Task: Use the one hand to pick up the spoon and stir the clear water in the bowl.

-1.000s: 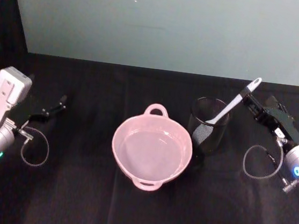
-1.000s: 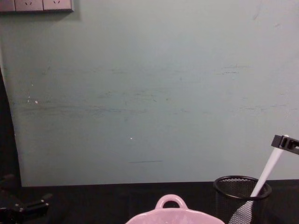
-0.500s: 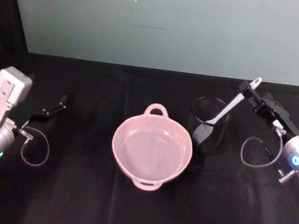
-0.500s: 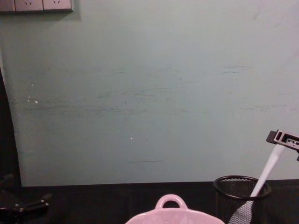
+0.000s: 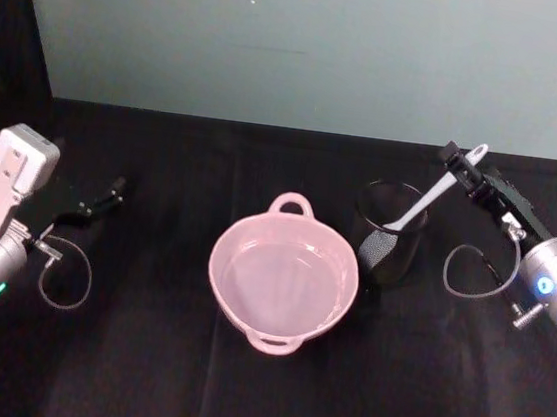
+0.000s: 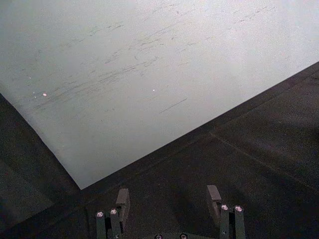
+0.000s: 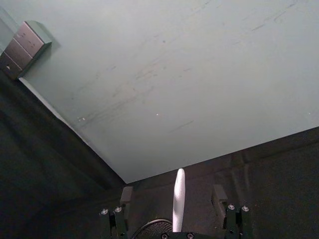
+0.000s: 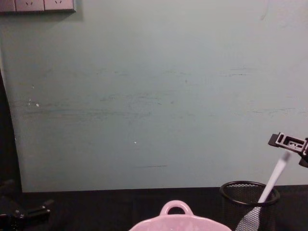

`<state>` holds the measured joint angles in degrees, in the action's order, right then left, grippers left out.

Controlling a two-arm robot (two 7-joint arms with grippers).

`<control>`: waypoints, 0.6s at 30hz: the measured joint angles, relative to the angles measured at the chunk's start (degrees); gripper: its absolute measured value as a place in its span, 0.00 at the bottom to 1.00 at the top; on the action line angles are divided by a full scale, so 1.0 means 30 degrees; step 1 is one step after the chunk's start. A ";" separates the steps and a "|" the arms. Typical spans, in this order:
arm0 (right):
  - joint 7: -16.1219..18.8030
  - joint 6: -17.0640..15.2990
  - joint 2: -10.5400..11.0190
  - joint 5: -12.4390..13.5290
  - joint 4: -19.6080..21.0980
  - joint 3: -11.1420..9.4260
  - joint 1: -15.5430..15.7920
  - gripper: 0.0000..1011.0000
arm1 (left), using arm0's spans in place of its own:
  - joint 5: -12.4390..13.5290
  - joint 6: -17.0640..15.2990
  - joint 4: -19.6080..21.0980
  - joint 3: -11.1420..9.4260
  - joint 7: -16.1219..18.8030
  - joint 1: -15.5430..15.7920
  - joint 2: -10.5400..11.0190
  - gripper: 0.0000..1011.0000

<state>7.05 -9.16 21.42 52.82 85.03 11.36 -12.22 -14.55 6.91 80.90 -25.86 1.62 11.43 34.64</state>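
Far left, the black blocky left gripper sits parked, fingers spread and empty, at 9 o'clock from the glossy pale pink bowl. At the bowl's 2 o'clock a black wire-mesh cup holds the long white plastic spoon, its handle leaning toward 1 o'clock. The black right gripper straddles the handle's tip, fingers wide apart, not clamping it.

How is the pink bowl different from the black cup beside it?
The bowl is glossy pink; the cup is black see-through mesh. The bowl is wide, shallow, with loop handles; the cup narrow, tall, handleless. The cup holds the leaning spoon, its handle inside the open right gripper; the bowl holds no utensil. Both stand upright on the black table. The left gripper sits parked far left.
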 joint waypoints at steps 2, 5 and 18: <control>-0.0033 -0.0018 0.0002 0.0034 -0.0135 0.0094 -0.0140 0.99 | 0.0000 0.0000 0.0000 0.0001 0.0000 0.0002 0.0001 1.00; -0.0058 -0.0023 -0.0005 0.0078 -0.0319 0.0198 -0.0293 0.99 | 0.0001 0.0000 0.0001 -0.0001 0.0000 0.0001 0.0001 1.00; 0.0023 0.0006 -0.0008 0.0095 -0.0476 0.0267 -0.0397 0.97 | 0.0001 0.0000 0.0000 0.0000 0.0000 0.0001 0.0001 1.00</control>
<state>7.12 -9.14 21.39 53.11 83.60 12.16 -13.41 -14.55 6.91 80.90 -25.86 1.62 11.43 34.65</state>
